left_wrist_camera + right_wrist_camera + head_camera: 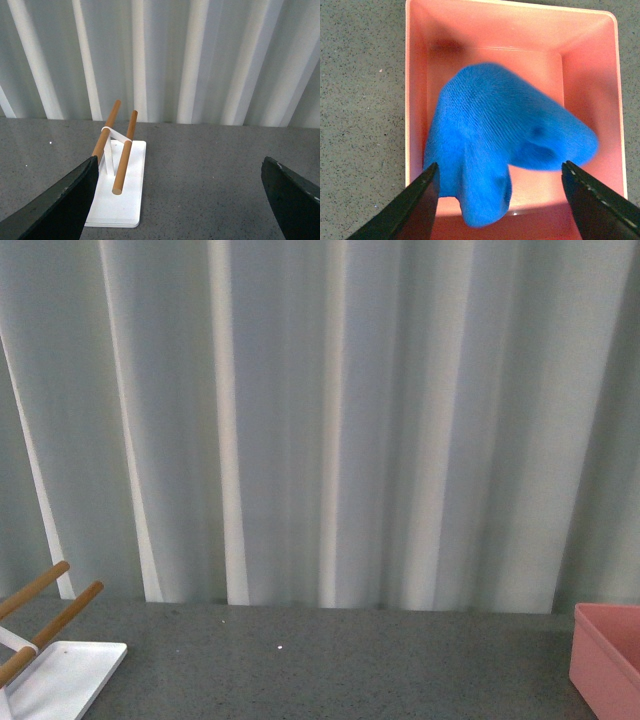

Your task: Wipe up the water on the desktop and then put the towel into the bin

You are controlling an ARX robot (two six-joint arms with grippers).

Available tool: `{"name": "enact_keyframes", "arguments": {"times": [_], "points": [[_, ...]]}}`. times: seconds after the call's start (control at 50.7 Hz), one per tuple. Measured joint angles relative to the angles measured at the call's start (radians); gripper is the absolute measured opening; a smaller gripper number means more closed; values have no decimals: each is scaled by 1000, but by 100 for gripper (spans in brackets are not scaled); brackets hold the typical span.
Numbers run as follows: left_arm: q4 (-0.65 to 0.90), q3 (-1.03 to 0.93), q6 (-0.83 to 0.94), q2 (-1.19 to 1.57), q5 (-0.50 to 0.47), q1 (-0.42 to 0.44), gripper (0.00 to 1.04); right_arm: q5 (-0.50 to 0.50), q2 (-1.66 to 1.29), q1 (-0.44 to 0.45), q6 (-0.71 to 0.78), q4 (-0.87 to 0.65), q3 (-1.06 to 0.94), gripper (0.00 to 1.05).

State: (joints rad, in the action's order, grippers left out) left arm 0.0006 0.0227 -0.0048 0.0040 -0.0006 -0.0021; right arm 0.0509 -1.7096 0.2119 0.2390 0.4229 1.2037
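In the right wrist view the blue towel [500, 145] is inside the salmon-pink bin [417, 75], slightly blurred. My right gripper [500, 200] is open directly above the bin, its dark fingers [415, 207] apart on either side of the towel. The bin's corner also shows in the front view [608, 655] at the far right on the dark grey speckled desktop [330, 665]. My left gripper [182, 197] is open and empty above the bare desktop [200, 175]. No water is visible.
A white rack base with two wooden rods [117, 187] stands on the desktop beside my left gripper; it also shows in the front view [55, 665] at the lower left. A pleated pale curtain [320, 420] closes off the back.
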Motion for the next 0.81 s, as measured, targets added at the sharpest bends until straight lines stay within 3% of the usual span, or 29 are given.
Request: {"name": "enact_keyframes", "arguments": {"times": [0.158,0.512,0.631,0.749,0.808], "points": [[0,0,0,0,0,0,98,0,0,0,-1,0,0,100],[0,0,0,0,0,0,98,-13,0,1,-4,-14,-5,97],[0,0,0,0,-3,0,98,-231,60,3,-139,-603,-280,79],[0,0,0,0,0,0,98,-230,141,-33,-196,-1226,-577,56],[0,0,0,0,0,0,98,-214,214,-50,-204,-1358,-656,44]]}}
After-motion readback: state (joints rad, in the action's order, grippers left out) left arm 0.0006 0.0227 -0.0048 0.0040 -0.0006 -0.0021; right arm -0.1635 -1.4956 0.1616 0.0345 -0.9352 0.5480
